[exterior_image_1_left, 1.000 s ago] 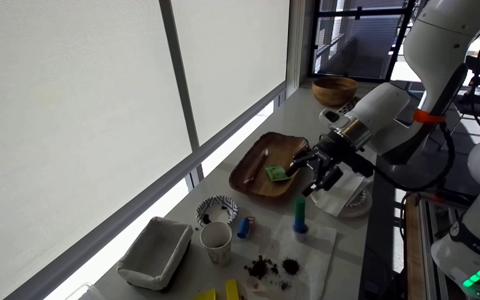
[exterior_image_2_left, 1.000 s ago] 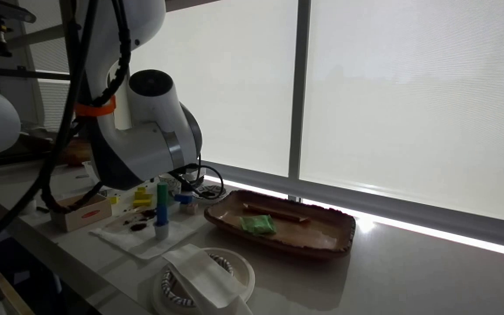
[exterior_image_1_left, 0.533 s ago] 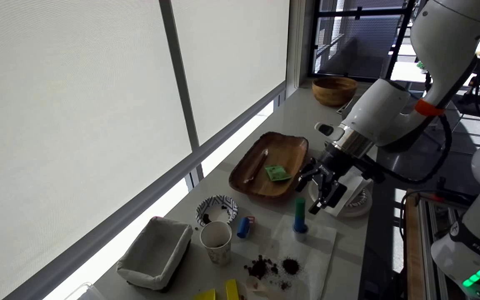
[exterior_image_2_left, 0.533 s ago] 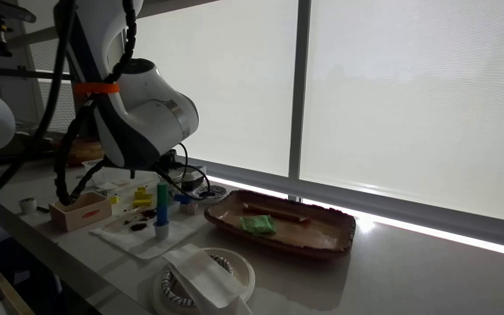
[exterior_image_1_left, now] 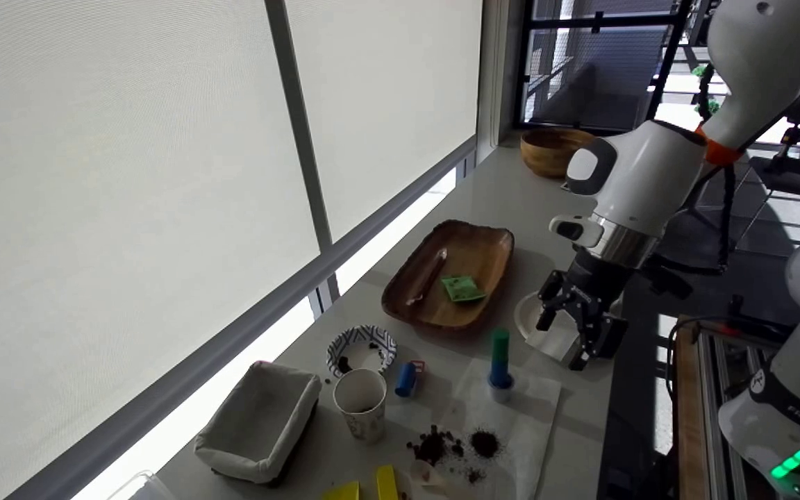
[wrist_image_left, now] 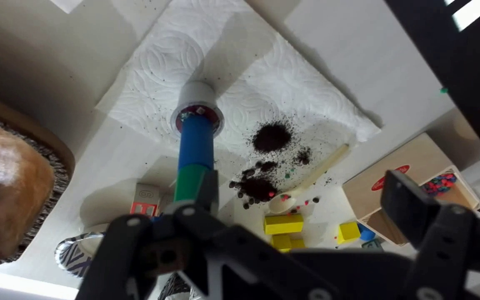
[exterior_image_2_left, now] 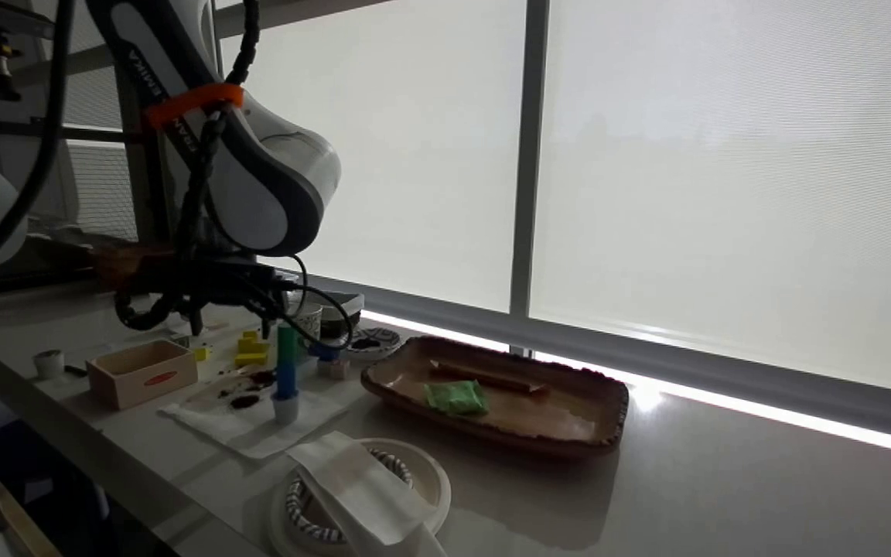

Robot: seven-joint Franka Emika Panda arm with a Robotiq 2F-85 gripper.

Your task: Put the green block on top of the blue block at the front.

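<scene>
The pale counter (exterior_image_1_left: 504, 201) runs along broad drawn blinds (exterior_image_1_left: 129, 173), with a thin strip of light (exterior_image_1_left: 396, 229) beneath them, and a black-framed panel (exterior_image_1_left: 591, 73) stands past one end. A wooden bowl (exterior_image_1_left: 546, 163) sits at that end; a wooden tray (exterior_image_1_left: 481, 260) lies farther along, nearer the blind-side edge, with a green packet (exterior_image_1_left: 462, 289) in it. Toward the edge by the robot's base (exterior_image_1_left: 782, 430), a paper towel (exterior_image_1_left: 539, 410) lies dotted with dark powder (exterior_image_1_left: 485, 443). On the towel stands a small cup (exterior_image_1_left: 501, 394); the blue block (exterior_image_1_left: 501, 375) rises upright from its mouth, and the green block (exterior_image_1_left: 501, 344) rests end to end on top of it. The pincer (exterior_image_1_left: 561, 343) hangs above the counter, its fingers wide apart, near the green block and, in an exterior view, visibly apart from it; in the wrist view one finger overlaps that block's upper end.
</scene>
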